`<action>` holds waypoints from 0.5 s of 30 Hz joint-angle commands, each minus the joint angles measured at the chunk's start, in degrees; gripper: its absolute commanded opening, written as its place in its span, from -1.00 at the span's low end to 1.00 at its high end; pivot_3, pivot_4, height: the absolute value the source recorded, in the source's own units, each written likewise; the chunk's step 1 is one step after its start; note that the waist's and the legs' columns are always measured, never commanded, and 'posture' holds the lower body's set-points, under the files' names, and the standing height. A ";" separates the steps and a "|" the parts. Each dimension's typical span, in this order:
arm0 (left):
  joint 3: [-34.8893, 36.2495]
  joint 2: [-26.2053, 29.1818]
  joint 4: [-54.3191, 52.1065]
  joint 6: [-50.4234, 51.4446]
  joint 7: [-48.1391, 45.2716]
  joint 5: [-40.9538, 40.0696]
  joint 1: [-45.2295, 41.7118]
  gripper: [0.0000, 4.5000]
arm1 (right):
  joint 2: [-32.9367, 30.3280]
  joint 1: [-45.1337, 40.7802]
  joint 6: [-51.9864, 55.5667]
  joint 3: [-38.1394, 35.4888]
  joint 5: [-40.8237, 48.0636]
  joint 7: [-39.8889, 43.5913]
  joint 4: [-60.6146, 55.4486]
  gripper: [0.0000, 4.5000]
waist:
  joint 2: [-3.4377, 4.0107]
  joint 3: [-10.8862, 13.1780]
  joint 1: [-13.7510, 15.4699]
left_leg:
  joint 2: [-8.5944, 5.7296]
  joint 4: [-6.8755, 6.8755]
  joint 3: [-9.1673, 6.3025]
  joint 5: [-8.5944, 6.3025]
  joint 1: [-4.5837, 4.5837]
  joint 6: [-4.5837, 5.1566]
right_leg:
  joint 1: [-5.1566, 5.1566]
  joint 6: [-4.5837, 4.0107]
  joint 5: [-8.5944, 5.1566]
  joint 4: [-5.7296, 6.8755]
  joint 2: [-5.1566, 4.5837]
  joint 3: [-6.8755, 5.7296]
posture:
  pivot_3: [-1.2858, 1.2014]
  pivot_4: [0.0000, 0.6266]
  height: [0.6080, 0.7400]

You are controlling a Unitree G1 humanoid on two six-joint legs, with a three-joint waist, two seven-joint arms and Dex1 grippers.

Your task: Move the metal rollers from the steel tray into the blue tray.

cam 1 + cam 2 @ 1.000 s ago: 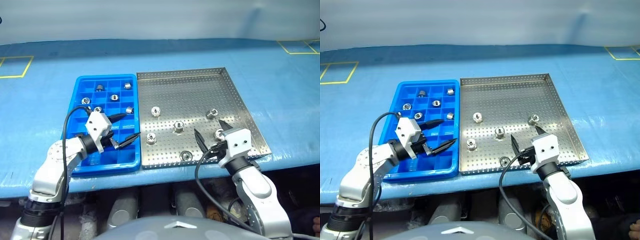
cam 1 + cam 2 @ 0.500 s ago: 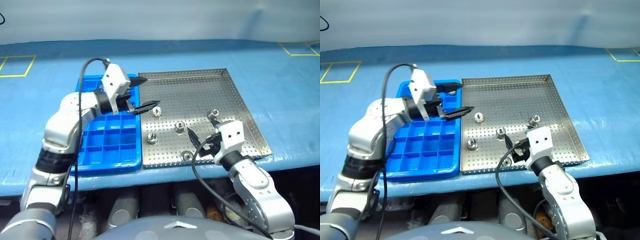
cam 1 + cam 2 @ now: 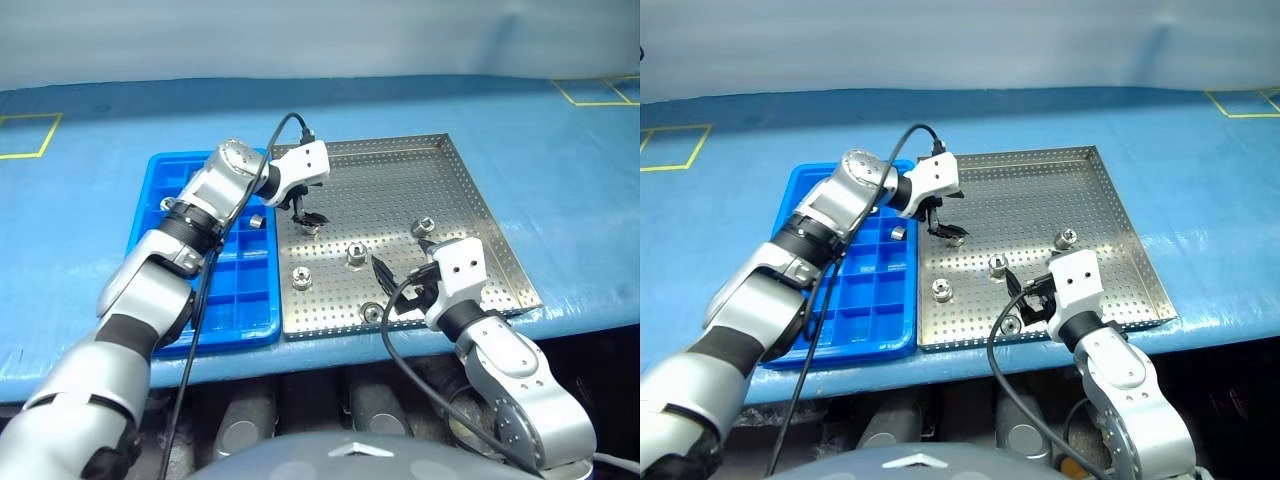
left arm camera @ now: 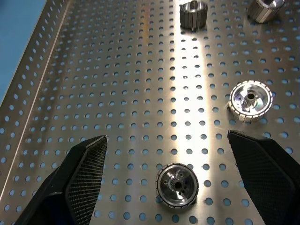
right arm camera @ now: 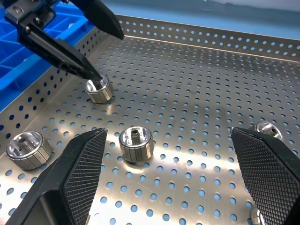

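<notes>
My left gripper (image 4: 171, 176), jaws wide and empty, straddles a small shiny ribbed metal roller (image 4: 177, 185) on the perforated steel tray (image 3: 460, 190); next: close, carry to the blue compartment tray (image 3: 235, 300).

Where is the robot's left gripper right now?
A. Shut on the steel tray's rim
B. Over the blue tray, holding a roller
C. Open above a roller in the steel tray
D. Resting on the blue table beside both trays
C: the left gripper hangs over the steel tray with its fingers spread to either side of a metal roller, not yet gripping it.
</notes>
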 commanded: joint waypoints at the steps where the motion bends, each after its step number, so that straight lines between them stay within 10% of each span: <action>1: -1.47 -0.70 5.46 -4.04 -2.91 4.35 -2.68 1.00 | 0.49 0.99 -1.02 -0.28 -0.42 -1.17 -2.91 0.99 | 0.00 0.00 -0.40 | 0.00 0.00 0.01 -0.01 -0.01 0.01 | -0.01 0.01 -0.01 0.00 -0.01 0.00 | -0.11 -0.52 1.00; 15: 1.05 -3.54 15.84 -7.66 -0.08 11.44 -3.85 0.92 | 0.80 1.98 -2.20 -0.06 -0.44 -2.28 -2.38 1.00 | 0.00 0.00 -1.03 | 0.00 0.19 0.05 -0.02 -0.04 0.04 | -0.02 0.18 0.05 0.06 -0.06 0.00 | -0.13 -0.52 1.00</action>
